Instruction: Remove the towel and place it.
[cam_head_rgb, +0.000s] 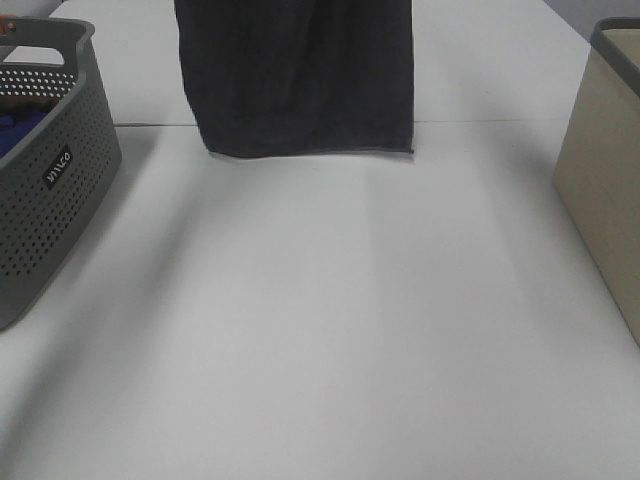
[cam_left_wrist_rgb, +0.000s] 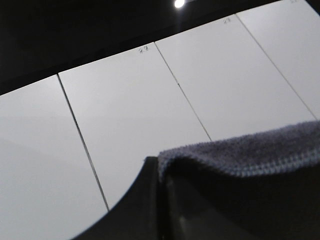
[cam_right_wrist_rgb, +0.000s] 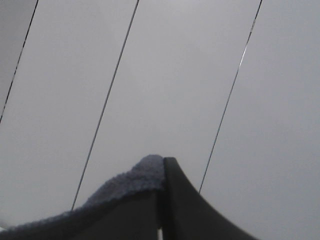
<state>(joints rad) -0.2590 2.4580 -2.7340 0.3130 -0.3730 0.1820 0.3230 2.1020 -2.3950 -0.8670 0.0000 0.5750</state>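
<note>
Towel (cam_head_rgb: 300, 75) hangs between grey basket (cam_head_rgb: 50, 200) and beige bin (cam_head_rgb: 603, 195).

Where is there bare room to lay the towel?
The middle of the table is bare, between the basket at left and the beige bin at right, in front of the hanging towel. Only those sides are crowded.

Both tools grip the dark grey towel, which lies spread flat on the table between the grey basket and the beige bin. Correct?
Not flat: the towel hangs in folds, held up by the left tool and right tool, as the exterior high view shows. The grey basket and beige bin do flank it.
</note>
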